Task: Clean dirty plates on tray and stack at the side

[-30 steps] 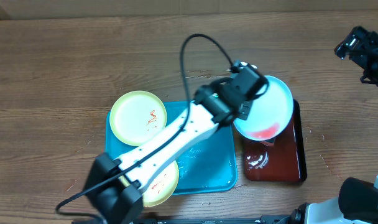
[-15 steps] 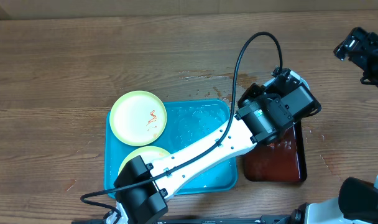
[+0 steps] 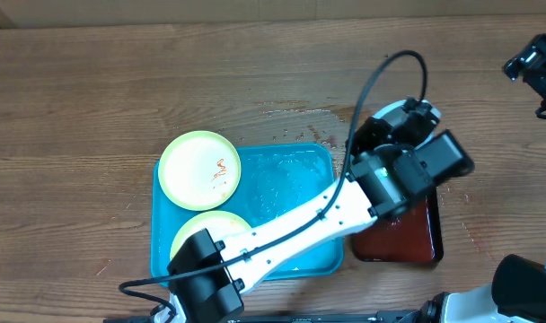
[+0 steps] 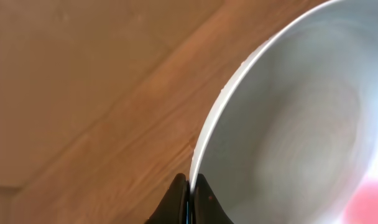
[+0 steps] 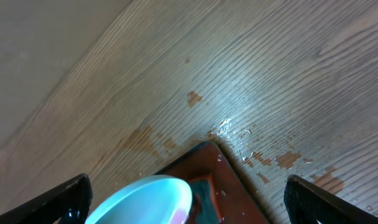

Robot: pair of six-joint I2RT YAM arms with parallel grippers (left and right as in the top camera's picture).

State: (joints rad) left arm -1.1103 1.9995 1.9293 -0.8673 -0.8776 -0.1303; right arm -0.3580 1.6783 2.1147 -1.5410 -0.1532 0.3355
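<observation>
The left gripper (image 4: 189, 198) has its jaws pinched on the thin rim of the white plate (image 4: 288, 118), which is probably light, stiff and slick, while the right gripper (image 5: 186, 183) has its jaws wide and empty.

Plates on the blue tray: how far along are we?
Done: no cleaned stack visible. In hand: the left gripper pinches the white plate by its rim above the red-brown tray, red residue inside. Left: two yellow-green plates on the blue tray, the rear one red-smeared.

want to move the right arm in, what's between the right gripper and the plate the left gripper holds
Only bare wood table lies between the right gripper and the mint-white plate, as seen overhead. The right wrist view shows wet patches on it.
</observation>
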